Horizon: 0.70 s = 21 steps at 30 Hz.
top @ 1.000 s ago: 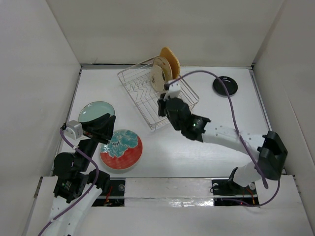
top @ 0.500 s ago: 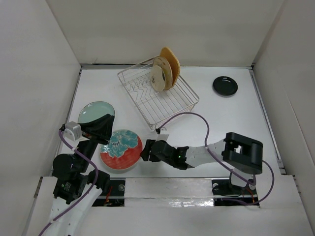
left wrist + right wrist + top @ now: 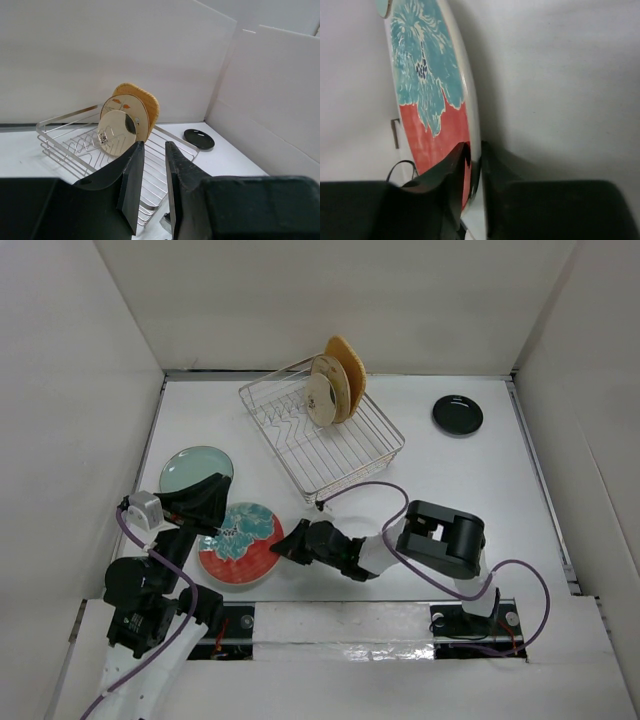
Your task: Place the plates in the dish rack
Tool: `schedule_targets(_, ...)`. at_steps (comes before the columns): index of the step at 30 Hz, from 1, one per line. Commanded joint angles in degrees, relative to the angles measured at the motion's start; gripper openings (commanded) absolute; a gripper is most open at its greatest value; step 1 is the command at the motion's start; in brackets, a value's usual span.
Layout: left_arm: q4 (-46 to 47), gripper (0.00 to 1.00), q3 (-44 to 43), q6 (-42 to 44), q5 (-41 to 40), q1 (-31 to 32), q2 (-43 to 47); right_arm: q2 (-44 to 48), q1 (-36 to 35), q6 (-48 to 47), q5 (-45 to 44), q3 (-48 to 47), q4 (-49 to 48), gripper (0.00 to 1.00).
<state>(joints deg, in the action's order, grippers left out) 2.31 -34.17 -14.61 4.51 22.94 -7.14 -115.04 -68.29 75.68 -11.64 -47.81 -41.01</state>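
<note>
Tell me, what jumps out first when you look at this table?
The red plate with teal flowers near the front left stands out, and the right hand pinches its rim. Behind it, the silver dish rack already holds three plates standing upright. A small black plate sits alone, far right.

Overhead view spans the table (image 3: 480, 510) — only the left wrist camera shares its rack (image 3: 75, 145).
</note>
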Motion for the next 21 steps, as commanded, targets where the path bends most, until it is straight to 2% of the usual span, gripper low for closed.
schedule_targets(1,2.53,0.21,-0.37,0.20,0.58,0.35,0.81,-1.94,0.09,3.24,1.53,2.63,-2.04,0.06)
schedule_targets(2,2.53,0.21,-0.37,0.20,0.58,0.35,0.81,-1.33,0.09,4.03,1.44,3.77,-3.10,0.01)
schedule_targets(7,2.53,0.21,-0.37,0.28,0.58,0.35,0.81,6.83,-2.80,2.55,-3.03,11.58,-4.87,0.00)
schedule_targets(11,2.44,0.21,-0.45,0.37,0.41,0.35,0.81,18.43,-6.49,-4.81,-7.86,14.50,-1.89,0.00)
schedule_targets(16,2.00,0.22,-0.81,1.07,-1.87,0.35,1.51,36.33,-6.51,-16.76,-15.94,10.04,13.90,0.00)
schedule_targets(17,2.00,0.22,-0.81,1.16,-2.14,0.35,1.77,38.38,-6.50,-16.79,-15.96,10.02,13.94,0.00)
schedule_targets(18,2.09,0.22,-0.81,1.16,-2.84,0.35,2.12,41.45,-5.20,-20.10,-17.44,6.71,19.51,0.00)
schedule_targets(21,2.00,0.22,-0.89,1.60,-3.98,0.35,3.35,44.63,-1.77,-25.92,-17.37,1.78,24.74,0.00)
